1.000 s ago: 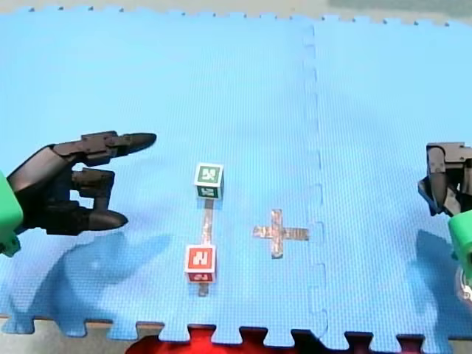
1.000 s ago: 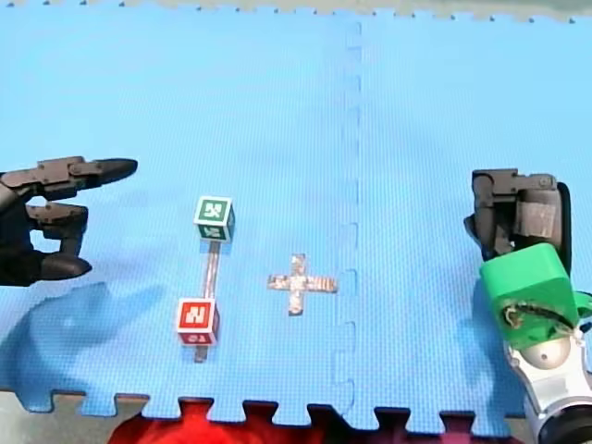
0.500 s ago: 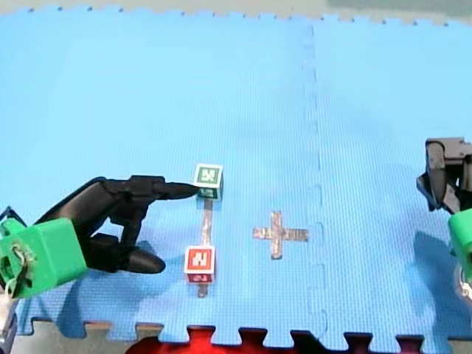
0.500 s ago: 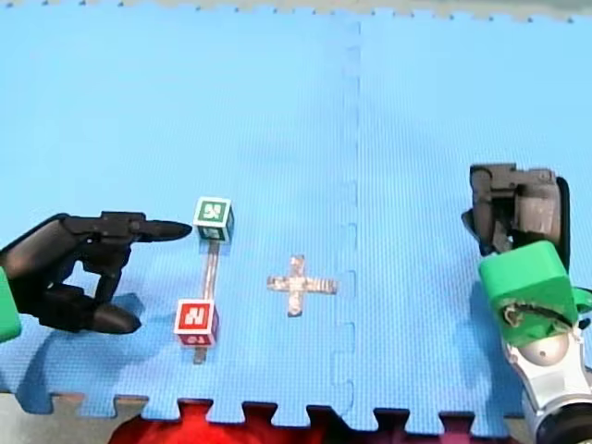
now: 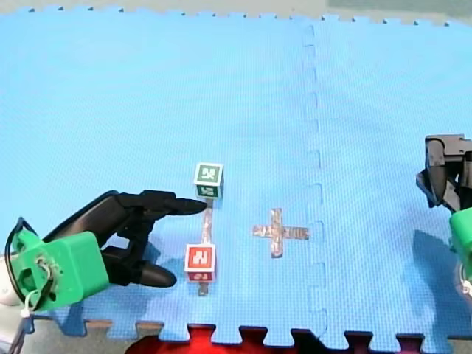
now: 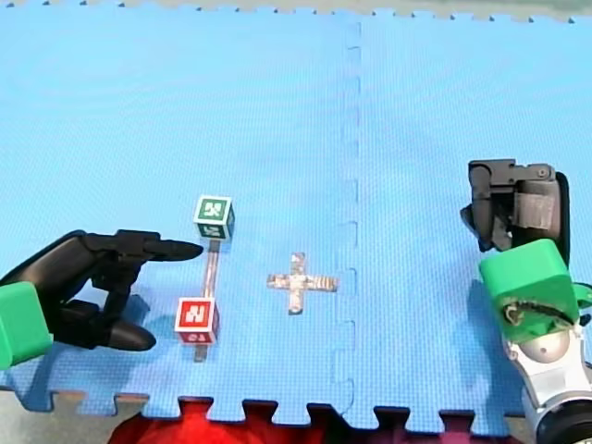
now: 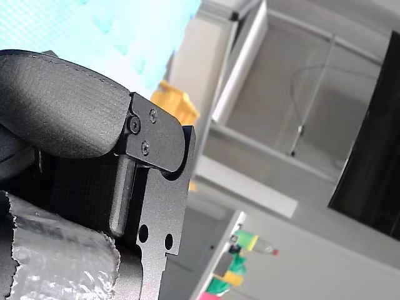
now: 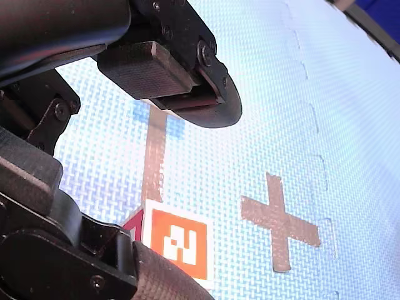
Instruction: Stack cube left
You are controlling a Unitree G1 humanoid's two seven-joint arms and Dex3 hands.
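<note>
A green cube [image 5: 209,179] stands on the blue foam mat [image 5: 147,88], and a red cube [image 5: 200,263] sits nearer the front edge. A strip of tape [image 5: 209,223] joins the two. My left hand [image 5: 175,240] is open just left of the red cube, one finger reaching over the tape strip and the thumb low beside the cube, not touching it. The second wrist view has the red cube [image 8: 181,242] between a fingertip [image 8: 187,94] and the thumb. My right hand [image 6: 511,208] hangs at the far right with curled fingers, holding nothing.
A grey tape cross [image 5: 278,233] lies on the mat right of the cubes. A jagged seam [image 5: 316,184] runs front to back through the mat. The mat's front edge [image 5: 243,338] is close in front of the red cube, with a red surface below it.
My left hand has come in from the far left, swung right and toward the front, and now brackets the space beside the red cube. Cubes and right hand have stayed put.
</note>
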